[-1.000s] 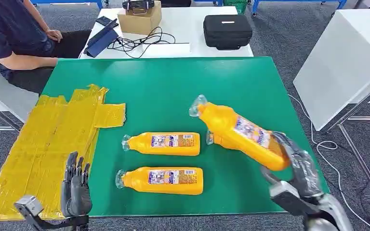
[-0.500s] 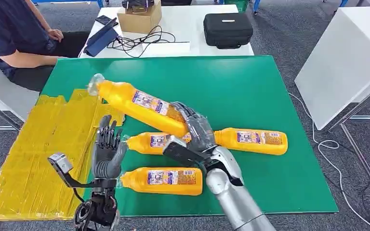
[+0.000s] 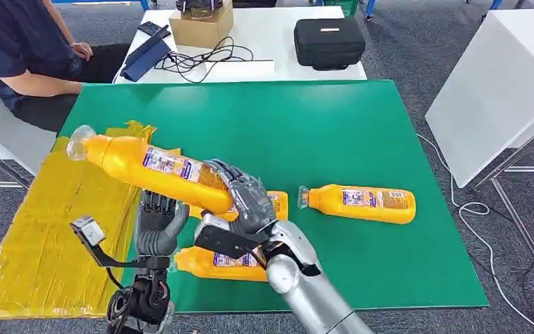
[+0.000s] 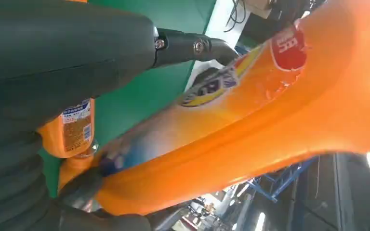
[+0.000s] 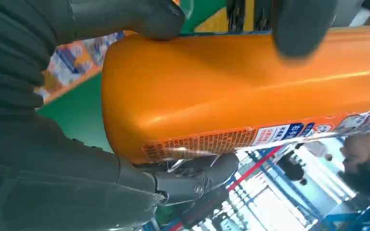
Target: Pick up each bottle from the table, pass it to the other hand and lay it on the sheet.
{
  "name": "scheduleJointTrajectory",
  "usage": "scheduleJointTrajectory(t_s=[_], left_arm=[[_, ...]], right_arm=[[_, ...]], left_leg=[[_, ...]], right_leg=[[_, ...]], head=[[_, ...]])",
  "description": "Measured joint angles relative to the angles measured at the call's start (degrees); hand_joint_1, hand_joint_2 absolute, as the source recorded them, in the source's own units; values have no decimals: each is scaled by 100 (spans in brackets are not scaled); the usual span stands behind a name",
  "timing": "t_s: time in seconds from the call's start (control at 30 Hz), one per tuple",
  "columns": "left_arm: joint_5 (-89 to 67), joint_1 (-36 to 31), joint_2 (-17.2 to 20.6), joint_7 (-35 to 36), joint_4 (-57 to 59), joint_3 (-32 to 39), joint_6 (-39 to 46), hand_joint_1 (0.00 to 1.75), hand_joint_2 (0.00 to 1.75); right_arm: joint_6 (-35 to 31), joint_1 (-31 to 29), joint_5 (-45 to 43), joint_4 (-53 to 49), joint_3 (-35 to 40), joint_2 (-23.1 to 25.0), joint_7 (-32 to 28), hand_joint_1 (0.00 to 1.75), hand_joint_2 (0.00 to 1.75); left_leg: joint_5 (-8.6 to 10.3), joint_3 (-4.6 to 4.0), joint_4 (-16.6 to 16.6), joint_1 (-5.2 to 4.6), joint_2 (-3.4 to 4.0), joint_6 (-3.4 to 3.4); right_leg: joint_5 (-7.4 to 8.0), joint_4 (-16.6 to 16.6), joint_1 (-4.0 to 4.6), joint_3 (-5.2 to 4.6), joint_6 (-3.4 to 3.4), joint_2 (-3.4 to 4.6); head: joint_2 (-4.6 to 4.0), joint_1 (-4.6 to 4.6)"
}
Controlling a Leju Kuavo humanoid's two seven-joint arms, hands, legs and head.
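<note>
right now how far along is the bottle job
Nothing lies on the yellow sheet yet. The first bottle is mid-handover: the right hand grips its base over the table, and the left hand is raised just beneath it, fingers up. Three bottles are left: one lying apart on the green table, two partly hidden under the arms.

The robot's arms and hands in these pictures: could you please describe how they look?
The right arm is smooth silver metal with a rounded joint, ending in a dark grey hand with black fingers. The left hand is likewise dark grey, on a thin black bracket carrying a small silver block. In the wrist views each hand shows a grey ribbed cover.
</note>
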Motion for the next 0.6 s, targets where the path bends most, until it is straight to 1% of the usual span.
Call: scheduleJointTrajectory(t_s=[0.13,0.33,0.5,0.6], left_arm=[[150,146,68,-11,-15,-2,-15,0,175],[350,450,153,-85,-74,39,-68,0,175],[494,600,219,-90,-162,70,-50,0,175],[559,665,245,-83,-218,79,-42,0,175]], right_arm=[[-166,203,24,221,304,33,-159,175,175],[-212,376,-96,652,546,81,-413,175,175],[-192,352,-271,1082,719,59,-710,175,175],[-190,343,-319,1213,771,55,-756,175,175]], left_leg=[[-1,-10,0,1,0,-1],[-2,-12,-1,1,5,-2],[-2,-13,-1,0,4,-3],[-2,-12,-1,0,5,-3]], right_leg=[[-1,0,0,-11,-1,0],[-1,-1,0,-17,-1,1],[-1,-1,0,-20,-2,1],[-1,-2,-1,-20,-2,3]], head=[[0,0],[0,0],[0,2],[0,0]])
